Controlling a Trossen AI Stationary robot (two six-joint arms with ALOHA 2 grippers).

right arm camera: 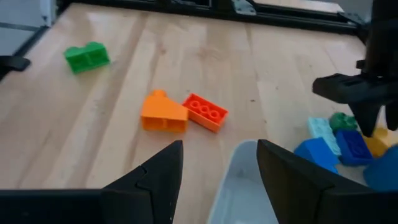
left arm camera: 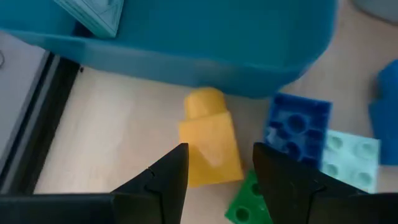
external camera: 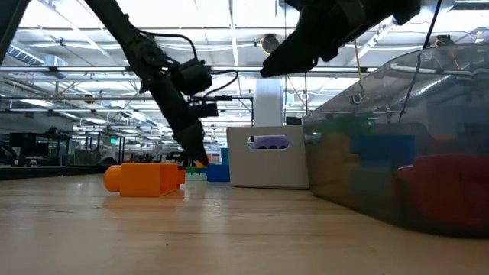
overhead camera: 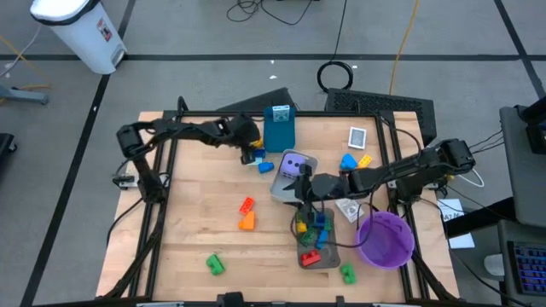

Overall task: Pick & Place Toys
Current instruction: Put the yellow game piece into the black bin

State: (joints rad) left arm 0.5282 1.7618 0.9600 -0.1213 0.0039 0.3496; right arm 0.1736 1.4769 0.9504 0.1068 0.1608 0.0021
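**Item Count**

Arms: 2. Grey trays point(overhead camera: 288, 183): 2. Purple bowl point(overhead camera: 386, 240): 1. Purple die point(overhead camera: 294, 165): 1. Green bricks loose on the surface: 3 point(overhead camera: 214, 264) point(overhead camera: 347, 272). Orange brick point(overhead camera: 246, 222): 1. Red bricks point(overhead camera: 246, 205): 2.

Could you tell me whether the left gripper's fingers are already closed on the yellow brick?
No. In the left wrist view the fingers stand apart, with the yellow brick lying on the table between and beyond them.

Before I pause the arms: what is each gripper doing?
Left gripper: open, straddling the yellow brick.
Right gripper: open, empty, over the grey tray.
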